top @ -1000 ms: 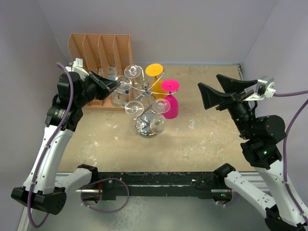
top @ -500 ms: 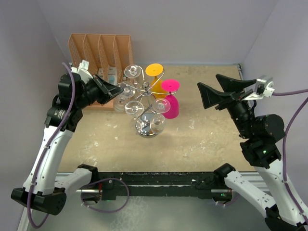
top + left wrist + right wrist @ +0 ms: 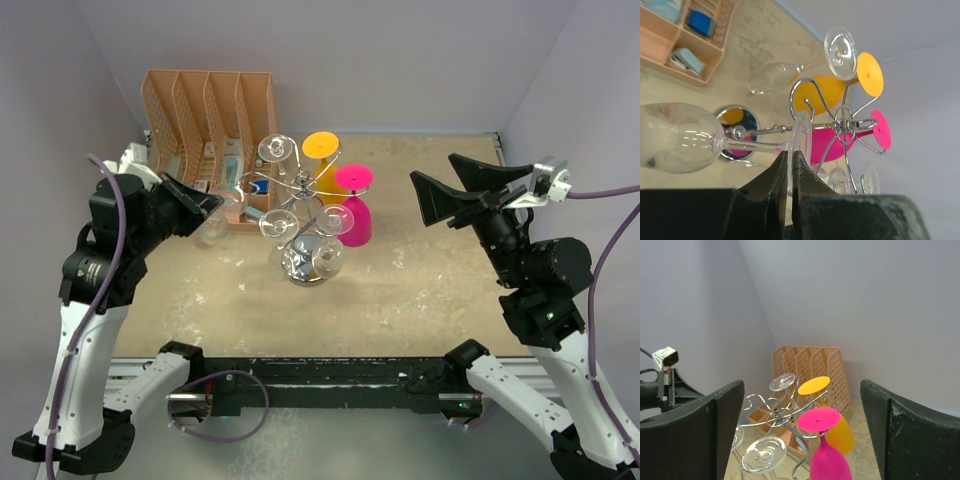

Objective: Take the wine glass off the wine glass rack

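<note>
My left gripper (image 3: 789,159) is clamped tight on the foot of a clear wine glass (image 3: 679,138), with the glass hanging upside down so the bowl points down to the table. A second ago this gripper was in among the curled arms of the wire rack (image 3: 303,192). Now my left arm has drawn back toward the left edge of the worktop (image 3: 420,290), and the glass has come with it. From above, the glass hangs just in front of the orange file organizer (image 3: 205,100), beside the rack and no longer on it. The curled end of the nearest rack arm stands bare. In my wrist view the rack's hub and arms lie behind the glass's foot, and I cannot see any wire still hooked around the stem. I judge the lift-off as done, or very nearly so. The other glasses still hang in place, among them an orange glass (image 3: 322,146), a pink glass (image 3: 356,203) and several clear ones. What remains, as I see it, is to carry the glass clear and set it down on bare worktop without knocking the organizer. My right gripper (image 3: 432,167) has not moved: it hangs near the right edge with its fingers spread wide and nothing between them.
</note>
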`<action>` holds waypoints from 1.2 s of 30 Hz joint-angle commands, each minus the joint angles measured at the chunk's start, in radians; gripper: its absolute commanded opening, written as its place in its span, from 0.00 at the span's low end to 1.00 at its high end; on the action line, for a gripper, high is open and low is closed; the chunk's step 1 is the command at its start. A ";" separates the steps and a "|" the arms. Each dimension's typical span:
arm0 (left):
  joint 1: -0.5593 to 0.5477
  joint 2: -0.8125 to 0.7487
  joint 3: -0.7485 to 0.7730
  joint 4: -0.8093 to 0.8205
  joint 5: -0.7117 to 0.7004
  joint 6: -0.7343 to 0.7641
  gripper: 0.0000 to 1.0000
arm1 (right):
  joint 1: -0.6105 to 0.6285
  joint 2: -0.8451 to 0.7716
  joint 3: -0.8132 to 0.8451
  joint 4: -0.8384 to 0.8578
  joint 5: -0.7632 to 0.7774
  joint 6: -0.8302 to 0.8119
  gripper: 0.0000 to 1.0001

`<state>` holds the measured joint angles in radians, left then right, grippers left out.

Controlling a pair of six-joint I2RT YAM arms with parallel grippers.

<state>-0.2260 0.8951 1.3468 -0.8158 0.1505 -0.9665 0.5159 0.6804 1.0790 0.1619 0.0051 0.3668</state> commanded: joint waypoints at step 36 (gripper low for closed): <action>-0.008 0.247 0.272 1.317 0.461 -0.699 0.00 | -0.001 0.500 0.169 0.731 -0.512 0.438 1.00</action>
<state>-0.2260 1.1763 1.6203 0.2562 0.5991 -1.5311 0.5163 1.1484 1.1790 0.6827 -0.4412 0.6861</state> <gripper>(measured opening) 0.021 0.994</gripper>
